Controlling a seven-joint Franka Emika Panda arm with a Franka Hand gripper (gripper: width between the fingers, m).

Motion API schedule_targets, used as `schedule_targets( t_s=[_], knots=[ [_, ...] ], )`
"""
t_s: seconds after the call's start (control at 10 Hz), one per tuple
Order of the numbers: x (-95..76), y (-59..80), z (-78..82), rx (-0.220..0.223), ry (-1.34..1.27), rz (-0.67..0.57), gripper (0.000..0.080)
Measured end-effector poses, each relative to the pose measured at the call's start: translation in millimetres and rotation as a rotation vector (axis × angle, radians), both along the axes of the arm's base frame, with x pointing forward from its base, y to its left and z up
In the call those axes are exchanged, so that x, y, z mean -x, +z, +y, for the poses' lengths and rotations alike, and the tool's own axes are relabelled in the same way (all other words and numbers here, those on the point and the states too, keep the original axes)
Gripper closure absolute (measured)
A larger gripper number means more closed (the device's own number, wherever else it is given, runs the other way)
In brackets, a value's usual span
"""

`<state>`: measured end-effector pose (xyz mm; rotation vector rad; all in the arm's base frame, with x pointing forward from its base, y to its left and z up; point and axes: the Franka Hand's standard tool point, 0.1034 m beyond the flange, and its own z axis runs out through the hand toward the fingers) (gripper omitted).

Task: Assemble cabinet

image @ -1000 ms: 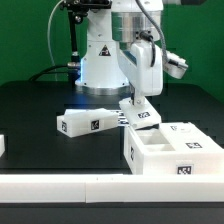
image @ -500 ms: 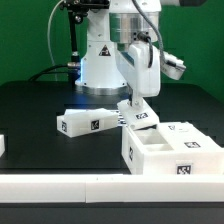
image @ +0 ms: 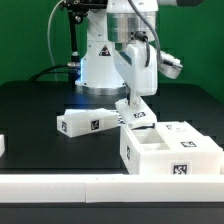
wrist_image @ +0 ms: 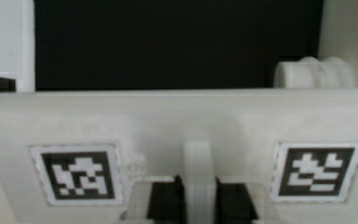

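Jaws clamp a tagged cabinet panel [image: 140, 116], long axis level, just beside the open-topped cabinet body [image: 165, 152].

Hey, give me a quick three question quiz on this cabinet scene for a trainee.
1. True or false: the cabinet body has open-topped compartments.
2. How many tags does the wrist view show on the panel at the hand? A one, B two, C four.
3. Fill in: in the exterior view, the loose part lies toward that view's ___ of the hand.
Key: 1 true; 2 B; 3 left.
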<state>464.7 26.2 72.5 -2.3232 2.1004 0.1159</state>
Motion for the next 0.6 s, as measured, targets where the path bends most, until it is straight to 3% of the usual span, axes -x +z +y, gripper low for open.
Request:
schedule_targets(
  t_s=[0.6],
  knots=[
    [5.5, -2.4, -0.6, 0.003, 0.004, 0.004, 0.0735]
  ],
)
